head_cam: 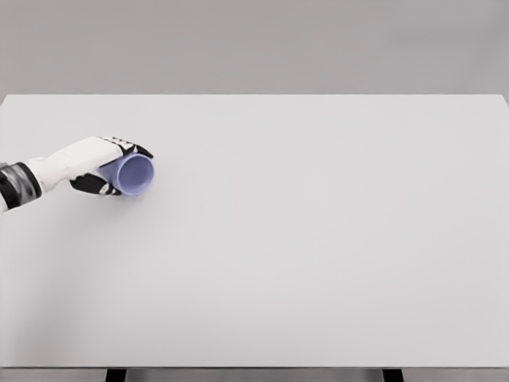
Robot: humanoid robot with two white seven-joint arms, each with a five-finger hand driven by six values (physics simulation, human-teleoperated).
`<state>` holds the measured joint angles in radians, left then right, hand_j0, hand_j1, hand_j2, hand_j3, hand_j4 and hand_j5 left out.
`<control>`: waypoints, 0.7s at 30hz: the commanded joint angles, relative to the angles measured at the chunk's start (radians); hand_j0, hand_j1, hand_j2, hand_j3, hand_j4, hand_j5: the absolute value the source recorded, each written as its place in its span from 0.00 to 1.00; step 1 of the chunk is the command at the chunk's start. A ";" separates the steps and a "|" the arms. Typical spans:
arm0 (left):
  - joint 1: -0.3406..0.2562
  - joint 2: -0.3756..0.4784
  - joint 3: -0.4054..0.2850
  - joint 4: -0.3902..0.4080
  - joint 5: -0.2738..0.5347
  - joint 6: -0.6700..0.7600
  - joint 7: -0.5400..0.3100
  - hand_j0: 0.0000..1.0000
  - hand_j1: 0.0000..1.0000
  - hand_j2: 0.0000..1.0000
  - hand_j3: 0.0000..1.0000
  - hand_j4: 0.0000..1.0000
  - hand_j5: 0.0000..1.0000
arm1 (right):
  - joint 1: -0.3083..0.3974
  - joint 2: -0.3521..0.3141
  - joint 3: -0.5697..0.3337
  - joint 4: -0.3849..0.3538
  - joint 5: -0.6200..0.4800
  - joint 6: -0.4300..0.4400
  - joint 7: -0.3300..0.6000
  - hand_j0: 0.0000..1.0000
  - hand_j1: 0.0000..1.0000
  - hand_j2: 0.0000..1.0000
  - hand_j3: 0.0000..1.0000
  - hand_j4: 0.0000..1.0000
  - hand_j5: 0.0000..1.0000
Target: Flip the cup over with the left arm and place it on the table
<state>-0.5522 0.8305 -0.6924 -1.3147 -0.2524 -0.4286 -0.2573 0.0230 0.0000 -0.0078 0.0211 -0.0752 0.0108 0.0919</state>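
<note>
One cup, one hand, and wide open room on my screen.

I saw the white table (318, 255) bare from centre to right edge; near its left edge my left hand (99, 167) had its fingers (131, 148) wrapped around the tilted blue cup (134, 175), whose open mouth faced the camera, nothing visible inside.

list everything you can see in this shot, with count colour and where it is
cup: 1, light purple, far left of the table, on its side with the open mouth toward the camera, held in the left hand
table: 1, white, fills most of the view; two dark legs show at the bottom edge
backdrop: 1, grey, behind the table's far edge
left hand: 1, white with black fingers, comes in from the left edge, fingers wrapped around the cup
right hand: not in view
</note>
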 commanded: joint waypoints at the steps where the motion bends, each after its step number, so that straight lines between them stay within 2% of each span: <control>1: 0.000 0.001 0.001 0.000 0.097 0.001 0.001 0.77 0.77 0.77 0.77 0.77 0.77 | 0.000 0.000 0.000 0.000 0.000 0.000 0.000 1.00 1.00 1.00 1.00 1.00 1.00; 7: 0.002 -0.001 -0.001 -0.015 0.323 -0.001 0.003 0.77 0.77 0.77 0.77 0.77 0.77 | 0.000 0.000 0.000 0.000 0.000 0.000 0.000 1.00 1.00 1.00 1.00 1.00 1.00; 15: 0.015 -0.004 -0.003 -0.025 0.510 0.002 0.004 0.78 0.78 0.78 0.78 0.78 0.78 | 0.000 0.000 0.000 0.000 0.000 0.000 0.000 1.00 1.00 1.00 1.00 1.00 1.00; 21: 0.038 -0.045 -0.007 -0.035 0.663 0.001 0.004 0.78 0.78 0.78 0.78 0.78 0.78 | 0.000 0.000 0.000 0.000 0.000 0.000 0.000 1.00 1.00 1.00 1.00 1.00 1.00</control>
<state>-0.5078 0.7945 -0.6989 -1.3446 0.3518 -0.4282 -0.2533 0.0230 0.0000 -0.0078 0.0211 -0.0753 0.0108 0.0919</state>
